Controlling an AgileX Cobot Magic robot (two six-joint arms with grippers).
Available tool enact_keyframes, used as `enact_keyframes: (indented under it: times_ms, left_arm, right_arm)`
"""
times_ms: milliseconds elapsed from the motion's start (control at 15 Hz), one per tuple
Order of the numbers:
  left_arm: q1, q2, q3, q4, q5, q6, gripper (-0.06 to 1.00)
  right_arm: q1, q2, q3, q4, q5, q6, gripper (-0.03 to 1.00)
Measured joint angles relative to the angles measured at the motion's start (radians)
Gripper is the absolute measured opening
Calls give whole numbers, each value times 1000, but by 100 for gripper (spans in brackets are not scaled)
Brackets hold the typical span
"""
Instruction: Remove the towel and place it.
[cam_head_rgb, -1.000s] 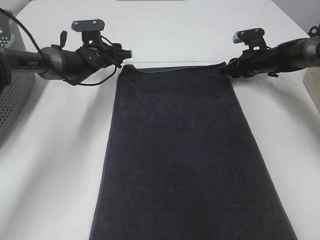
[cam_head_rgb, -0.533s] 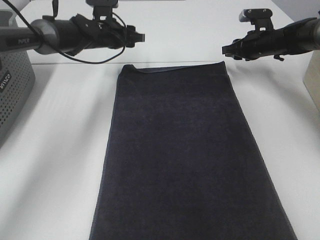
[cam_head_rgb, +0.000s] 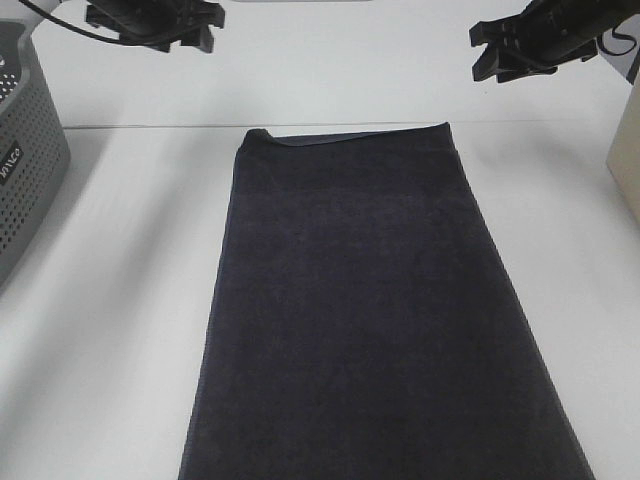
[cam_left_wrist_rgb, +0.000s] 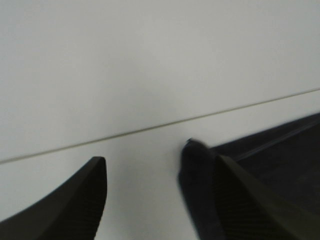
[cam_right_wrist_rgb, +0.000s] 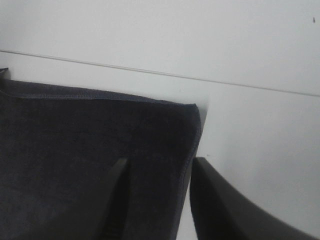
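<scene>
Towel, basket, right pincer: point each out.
towel (cam_head_rgb: 370, 320), exterior high view, middle of the cloth.
basket (cam_head_rgb: 22, 160), exterior high view, perforated side wall.
right pincer (cam_head_rgb: 484, 52), exterior high view, between its fingertips.

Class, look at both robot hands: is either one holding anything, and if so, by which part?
Nothing is held. The left hand and right hand hang open above the far corners of the towel, which lies flat on the table.
</scene>
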Motion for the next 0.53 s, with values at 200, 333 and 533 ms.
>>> enact_keyframes:
  times_ms: [200, 333, 533]
  left_arm:
    - [16, -1, -160, 223, 341, -159, 59]
    - [17, -19, -235, 228, 493, -160, 59]
    - [41, -71, -245, 203, 565, -137, 59]
  right_arm:
    - [0, -71, 0, -66, 111, 136, 39]
    - [0, -115, 0, -105, 226, 196, 39]
    - [0, -170, -1, -204, 482, 263, 39]
